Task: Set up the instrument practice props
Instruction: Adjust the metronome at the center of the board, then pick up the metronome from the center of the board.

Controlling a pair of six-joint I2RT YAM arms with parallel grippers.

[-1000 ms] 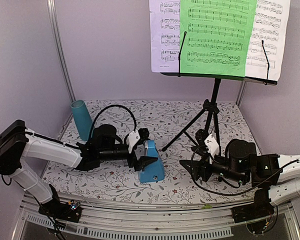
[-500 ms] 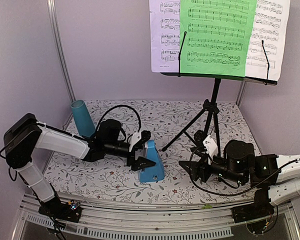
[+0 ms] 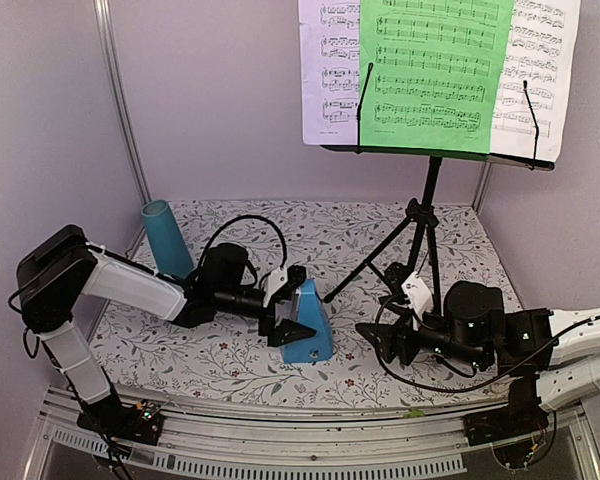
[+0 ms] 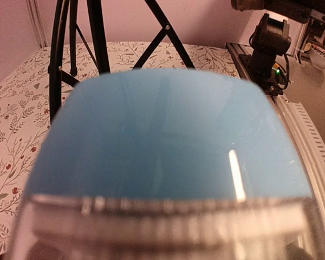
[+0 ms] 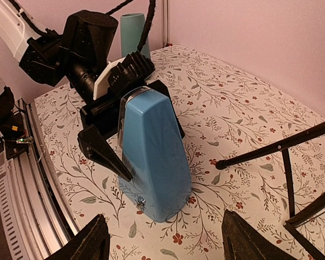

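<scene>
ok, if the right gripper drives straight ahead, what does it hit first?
Most likely the metronome. In the wrist view it stands dead ahead of the open right gripper, with only bare table between them. Depth is hard to judge.

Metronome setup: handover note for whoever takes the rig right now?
Left end effector: open, fingers either side of the blue metronome; whether they touch it cannot be told.
Right end effector: open, empty, well above the table near the stand's feet.
Things: music stand upright at back right, green page over white pages on its desk; metronome upright at front centre. Teal cup at back left.
Done: all three props look in place.
Left: probably just back the left end effector off the metronome without tipping it, then clear both arms.
</scene>
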